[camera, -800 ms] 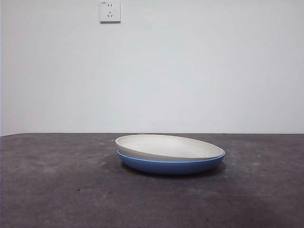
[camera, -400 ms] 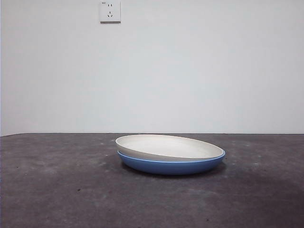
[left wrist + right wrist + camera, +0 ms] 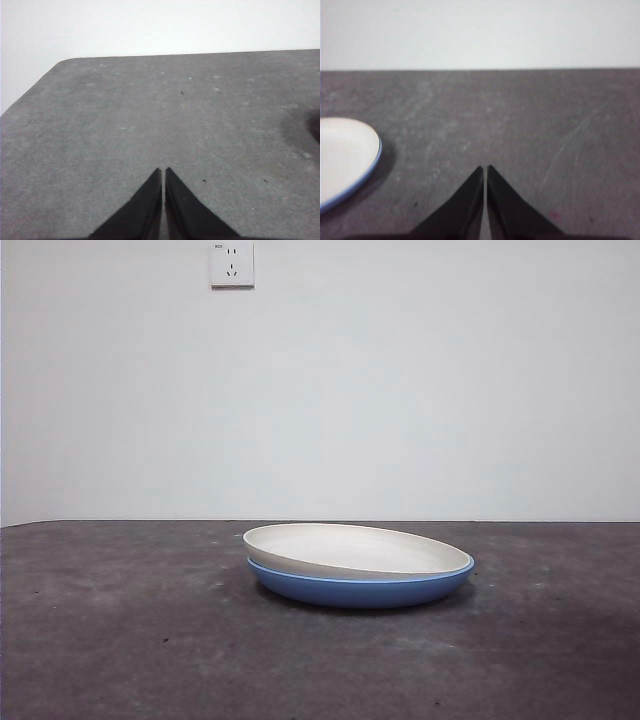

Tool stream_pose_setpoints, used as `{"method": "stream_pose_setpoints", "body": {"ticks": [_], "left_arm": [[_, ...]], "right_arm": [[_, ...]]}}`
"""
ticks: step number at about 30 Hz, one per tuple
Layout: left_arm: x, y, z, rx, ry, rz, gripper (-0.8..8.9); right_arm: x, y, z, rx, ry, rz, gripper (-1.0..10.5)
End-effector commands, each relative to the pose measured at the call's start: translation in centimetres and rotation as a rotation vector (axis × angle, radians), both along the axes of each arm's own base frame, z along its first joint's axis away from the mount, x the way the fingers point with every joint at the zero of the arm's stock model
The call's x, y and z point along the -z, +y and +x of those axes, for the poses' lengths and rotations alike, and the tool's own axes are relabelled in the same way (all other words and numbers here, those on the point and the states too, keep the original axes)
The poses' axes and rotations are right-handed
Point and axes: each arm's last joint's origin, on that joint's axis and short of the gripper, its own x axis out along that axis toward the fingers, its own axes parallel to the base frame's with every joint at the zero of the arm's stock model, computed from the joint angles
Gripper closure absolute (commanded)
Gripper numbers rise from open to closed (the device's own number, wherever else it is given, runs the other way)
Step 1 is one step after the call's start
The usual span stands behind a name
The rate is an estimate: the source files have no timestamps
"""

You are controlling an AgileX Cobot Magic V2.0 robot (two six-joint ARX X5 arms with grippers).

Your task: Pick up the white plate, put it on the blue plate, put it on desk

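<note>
The white plate (image 3: 355, 549) lies nested on the blue plate (image 3: 360, 590), slightly tilted, in the middle of the desk (image 3: 120, 640). The right wrist view catches an edge of the white plate (image 3: 342, 155) with a thin strip of the blue plate (image 3: 367, 179) under it. My right gripper (image 3: 485, 170) is shut and empty, hanging over bare desk beside the plates. My left gripper (image 3: 163, 171) is shut and empty too, over bare desk (image 3: 150, 115) with no plate in its view. Neither arm shows in the front view.
A white wall with a power socket (image 3: 231, 264) stands behind the desk. The desk's far rounded corner (image 3: 65, 62) shows in the left wrist view.
</note>
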Motion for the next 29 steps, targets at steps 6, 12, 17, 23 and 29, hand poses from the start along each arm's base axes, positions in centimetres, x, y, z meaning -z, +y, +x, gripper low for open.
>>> {"method": "stream_pose_setpoints", "body": {"ticks": [6, 12, 17, 23, 29], "left_arm": [[0.77, 0.05, 0.08, -0.007, 0.028, -0.008, 8.00], [0.77, 0.04, 0.08, -0.007, 0.028, -0.008, 8.00], [0.77, 0.04, 0.08, -0.007, 0.028, -0.008, 8.00], [0.77, 0.04, 0.08, -0.007, 0.028, -0.009, 8.00], [0.77, 0.04, 0.08, -0.007, 0.028, -0.008, 8.00]], "right_arm": [[0.76, 0.04, -0.07, 0.001, 0.067, 0.019, 9.4], [0.58, 0.11, -0.05, -0.007, 0.050, 0.018, 9.4], [0.59, 0.11, -0.05, -0.007, 0.051, 0.018, 9.4], [0.59, 0.11, -0.05, -0.006, 0.051, 0.018, 9.4], [0.59, 0.11, -0.05, -0.006, 0.051, 0.018, 9.4]]}}
